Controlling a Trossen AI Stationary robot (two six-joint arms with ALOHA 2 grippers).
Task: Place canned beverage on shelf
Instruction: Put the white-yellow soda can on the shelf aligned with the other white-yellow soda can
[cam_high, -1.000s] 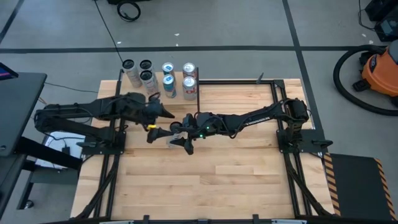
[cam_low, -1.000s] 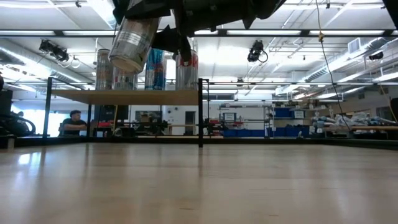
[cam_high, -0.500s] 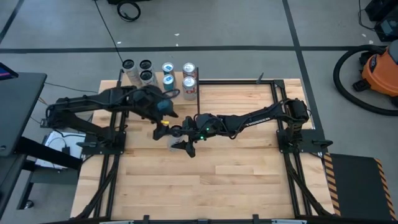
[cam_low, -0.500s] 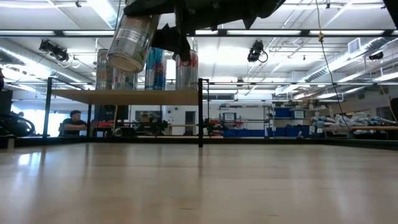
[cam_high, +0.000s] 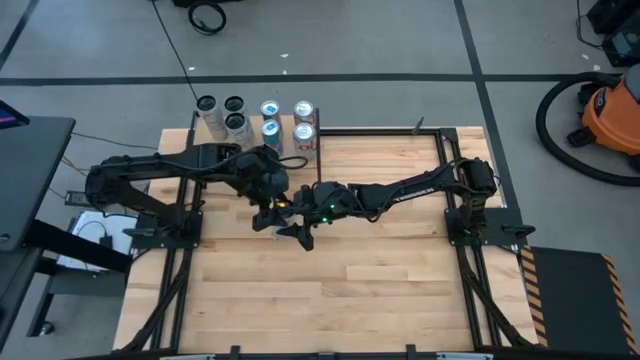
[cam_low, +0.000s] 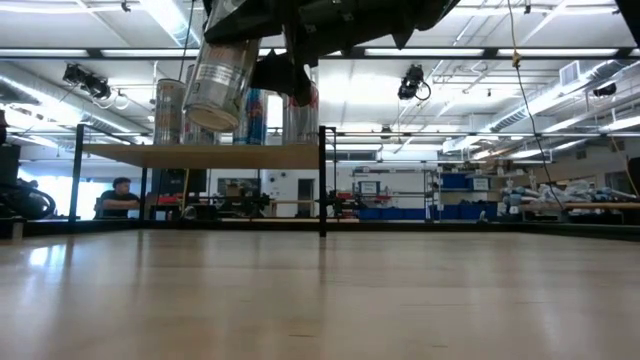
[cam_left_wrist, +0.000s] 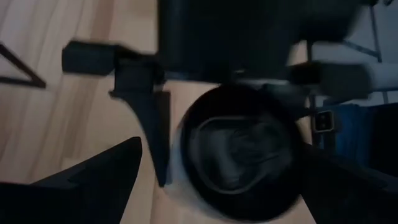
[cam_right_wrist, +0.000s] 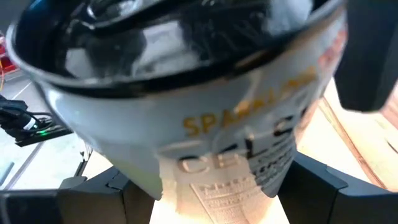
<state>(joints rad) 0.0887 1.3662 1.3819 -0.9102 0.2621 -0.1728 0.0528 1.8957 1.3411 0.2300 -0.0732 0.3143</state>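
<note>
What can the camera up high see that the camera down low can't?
Only the high view shows both arms whole, the left gripper open beside the right gripper, and an orange vacuum. Only the low view shows the held can tilted, high above the table, and a person behind. Both show cans standing on the shelf.

- shelf (cam_low: 200, 155) at left of low view, raised above tabletop (cam_low: 320, 300); upper left of tabletop in high view
- cans (cam_high: 262, 118) standing in a cluster on shelf
- held can (cam_low: 222, 72) tilted, upper left of low view, before the shelf cans
- right gripper (cam_high: 278, 214) and left gripper (cam_high: 268, 203) meet at frame centre-left, just below shelf
</note>
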